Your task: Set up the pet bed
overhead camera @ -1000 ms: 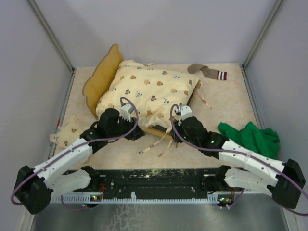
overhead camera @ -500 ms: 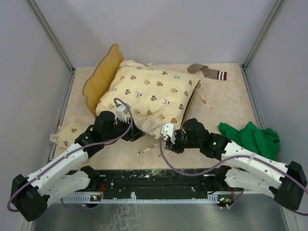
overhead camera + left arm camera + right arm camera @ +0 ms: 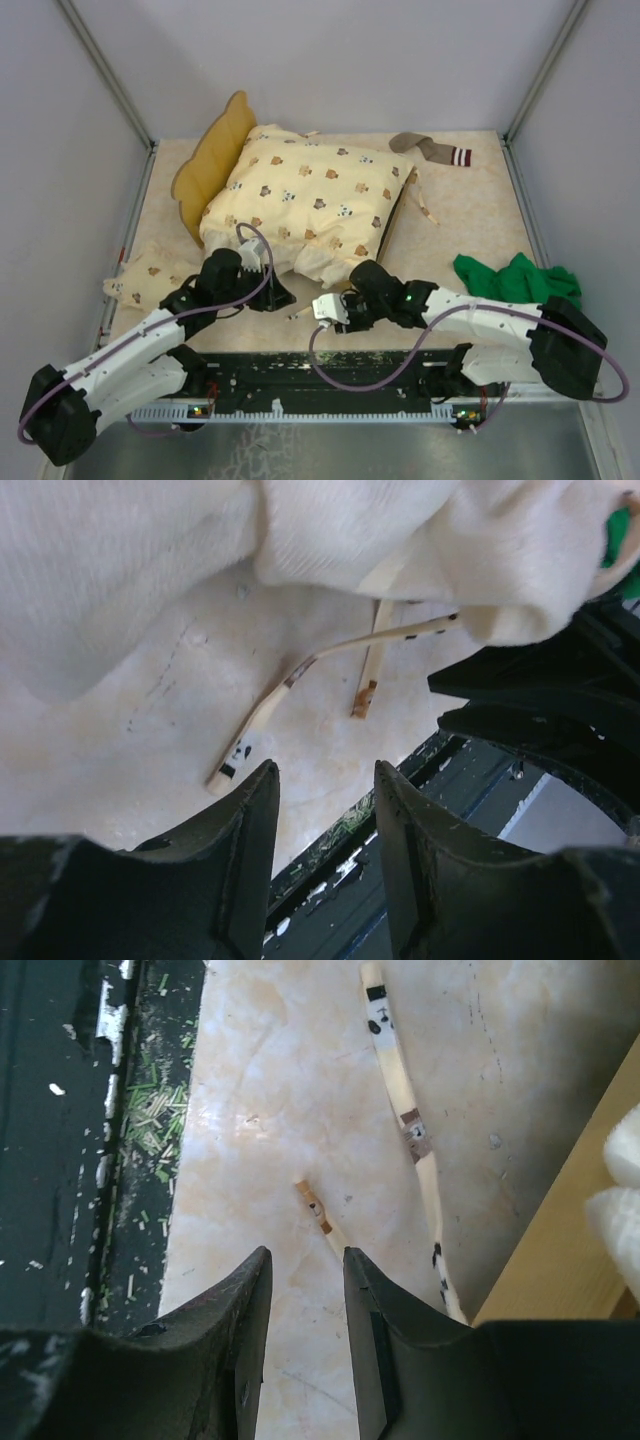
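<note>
My left gripper (image 3: pixel 325 785), jaws half spread and empty, hangs at the near edge of the pet bed (image 3: pixel 212 160), judged a light, stiff wood frame lying mid-table with a soft quilt (image 3: pixel 310 195) filling it, best taken by its bare near rail, close to which my right gripper (image 3: pixel 305 1260) hovers, likewise spread and empty.

Right pincer (image 3: pixel 305 1252) now off quilt (image 3: pixel 310 195)

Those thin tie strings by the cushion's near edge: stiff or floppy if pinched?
Probably floppy: the tie string curves loosely across the table. It is likely very light, so it may slide rather than lift cleanly. Pulling it would probably drag the soft cushion.
</note>
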Tool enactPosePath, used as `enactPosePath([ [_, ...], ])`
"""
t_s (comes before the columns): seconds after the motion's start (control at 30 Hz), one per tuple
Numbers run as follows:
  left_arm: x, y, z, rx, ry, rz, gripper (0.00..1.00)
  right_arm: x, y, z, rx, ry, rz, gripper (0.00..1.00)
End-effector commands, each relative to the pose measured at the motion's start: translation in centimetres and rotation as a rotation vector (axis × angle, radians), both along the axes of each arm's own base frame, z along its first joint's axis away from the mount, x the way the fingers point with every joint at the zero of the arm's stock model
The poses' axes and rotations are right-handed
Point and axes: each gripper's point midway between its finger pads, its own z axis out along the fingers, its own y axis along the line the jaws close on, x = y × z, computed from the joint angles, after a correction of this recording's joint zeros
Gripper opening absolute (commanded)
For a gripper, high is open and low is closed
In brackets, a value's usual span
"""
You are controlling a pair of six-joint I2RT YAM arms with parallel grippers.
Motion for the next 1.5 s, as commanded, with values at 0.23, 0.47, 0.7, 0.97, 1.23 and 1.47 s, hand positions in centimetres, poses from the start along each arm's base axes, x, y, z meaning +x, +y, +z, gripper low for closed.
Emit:
enactPosePath([
  [0.23, -1.8, -0.8, -2.7, -0.045, 0.159, -0.03, 0.48, 1.6, 3.1, -1.4, -0.001, -0.095, 0.063, 0.35],
  [0.47, -1.8, -0.3, -4.0, -0.021, 0.172, 0.006, 0.49, 2.2, 3.5, -3.3, -0.06, -0.119, 0.052, 0.35],
  [0.7, -0.9, 0.5, -5.8, 0.043, 0.193, 0.071, 0.49, 2.6, 3.1, -3.5, -0.062, -0.149, 0.018, 0.0],
  [0.97, -1.6, 0.3, -8.3, 0.09, 0.264, 0.05, 0.43, -0.8, 5.1, 6.6, 0.359, -0.118, 0.044, 0.0],
  [1.23, -6.7, -3.3, -7.7, -0.012, 0.324, -0.117, 0.32, -1.1, 6.4, 10.7, 0.612, 0.03, -0.101, 0.0],
  [1.47, -4.4, -4.4, 1.4, -0.119, -0.013, -0.155, 0.45, 0.7, 7.6, 11.2, 0.623, 0.126, -0.259, 0.0],
])
